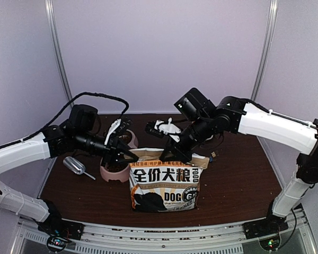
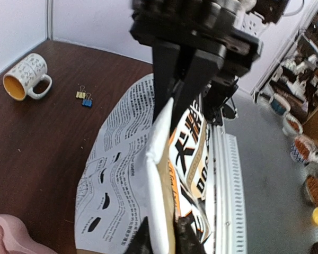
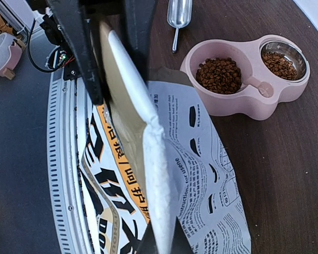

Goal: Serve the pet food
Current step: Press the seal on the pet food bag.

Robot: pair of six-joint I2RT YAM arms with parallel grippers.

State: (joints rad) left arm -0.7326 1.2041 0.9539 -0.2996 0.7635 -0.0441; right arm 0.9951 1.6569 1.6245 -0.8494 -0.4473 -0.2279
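A dog-food bag (image 2: 148, 180) stands on a dark wooden table (image 2: 37, 143), its top edge pinched between black gripper fingers (image 2: 164, 74). A patterned mug (image 2: 25, 76) and binder clips (image 2: 84, 97) lie beyond.

A dark brown wooden table (image 1: 238, 180) sits inside a booth of pale lilac wall panels (image 1: 164, 53) joined by silver metal poles (image 1: 58, 53), under even, soft light. A ribbed aluminium rail (image 1: 164, 246) runs along the table's near edge. Beyond it, the left wrist view shows grey floor (image 2: 275, 174) and blurred clutter at the far right.
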